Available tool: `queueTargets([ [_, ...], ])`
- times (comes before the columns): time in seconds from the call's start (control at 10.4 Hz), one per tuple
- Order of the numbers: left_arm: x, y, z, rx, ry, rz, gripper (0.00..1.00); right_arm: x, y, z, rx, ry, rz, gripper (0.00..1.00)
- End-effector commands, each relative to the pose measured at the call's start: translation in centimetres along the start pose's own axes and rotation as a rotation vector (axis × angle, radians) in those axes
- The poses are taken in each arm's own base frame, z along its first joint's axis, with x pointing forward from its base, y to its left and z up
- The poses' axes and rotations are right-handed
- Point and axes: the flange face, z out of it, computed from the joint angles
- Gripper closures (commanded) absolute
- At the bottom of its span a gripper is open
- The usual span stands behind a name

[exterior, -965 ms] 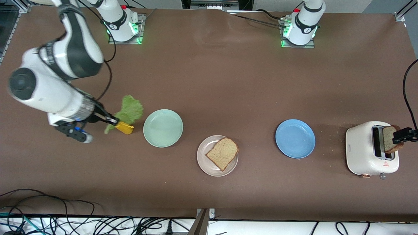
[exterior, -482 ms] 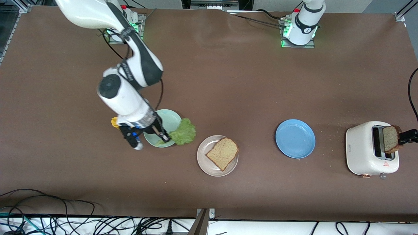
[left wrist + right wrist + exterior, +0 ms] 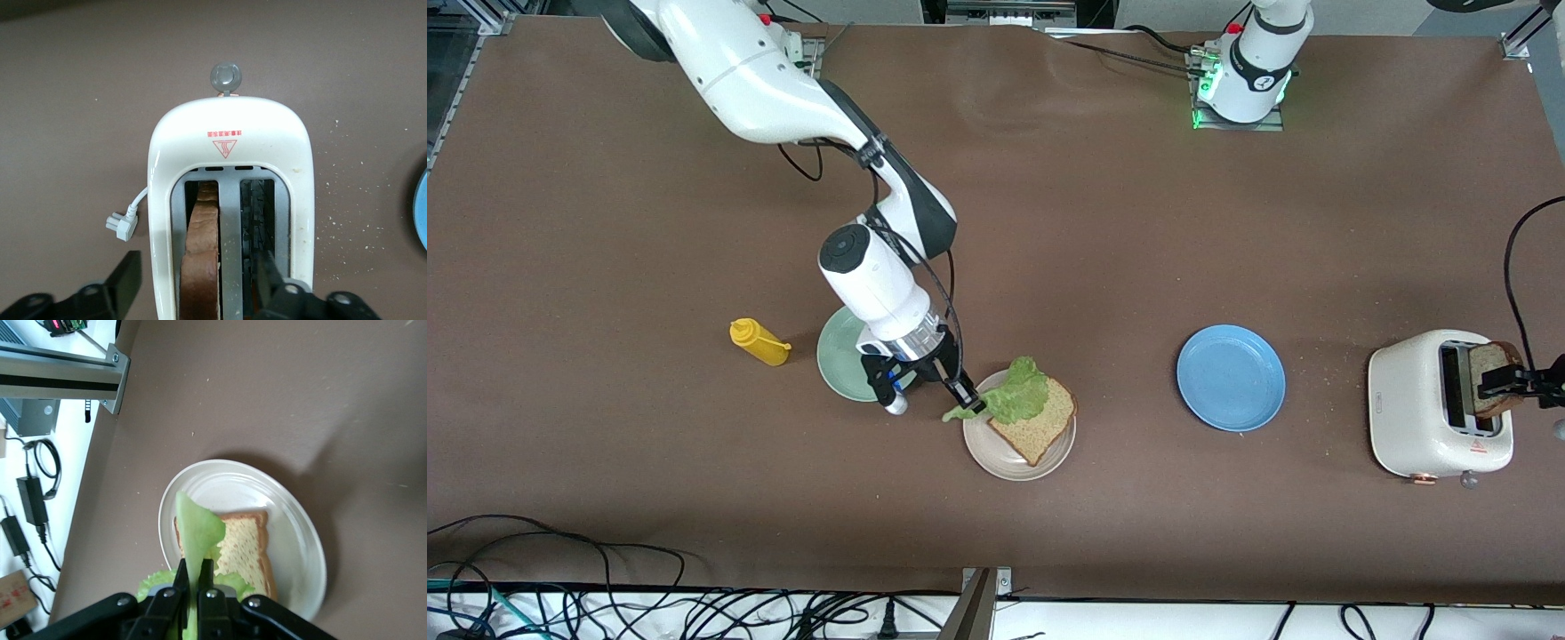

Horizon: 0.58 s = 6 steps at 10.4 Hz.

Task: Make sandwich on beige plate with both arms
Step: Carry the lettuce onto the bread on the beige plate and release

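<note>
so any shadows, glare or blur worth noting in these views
Front view: sharp, even light, soft shadow beside the beige plate. Right wrist view: a dark shadow on the table past the plate; the lettuce looks pale, nearly washed out. Left wrist view: the toaster top glares white.

I am seeing even, bright overhead light falling on the brown table (image 3: 1049,222), with soft shadows lying close under the plates and the toaster (image 3: 1423,409). Green status lights are glowing at both arm bases. The toaster's white shell (image 3: 230,157) is glaring slightly in the left wrist view, and nothing is blurring.
</note>
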Motion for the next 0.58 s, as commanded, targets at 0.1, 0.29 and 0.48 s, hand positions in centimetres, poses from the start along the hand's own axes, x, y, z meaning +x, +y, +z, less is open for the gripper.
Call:
queueTargets([
  [0.1, -0.2, -0.6, -0.7, 0.03, 0.001, 0.018, 0.94, -1.1, 0.5, 2.2, 0.087, 0.002, 0.004, 0.01],
  [0.29, -0.3, -0.6, -1.3, 0.033, 0.003, 0.018, 1.0, -1.4, 0.2, 1.9, 0.082, 0.017, -0.036, 0.0],
  [0.48, -0.3, -0.3, -1.7, 0.033, 0.004, 0.021, 1.0, -0.6, -0.5, 0.9, 0.075, 0.038, -0.055, 0.0],
])
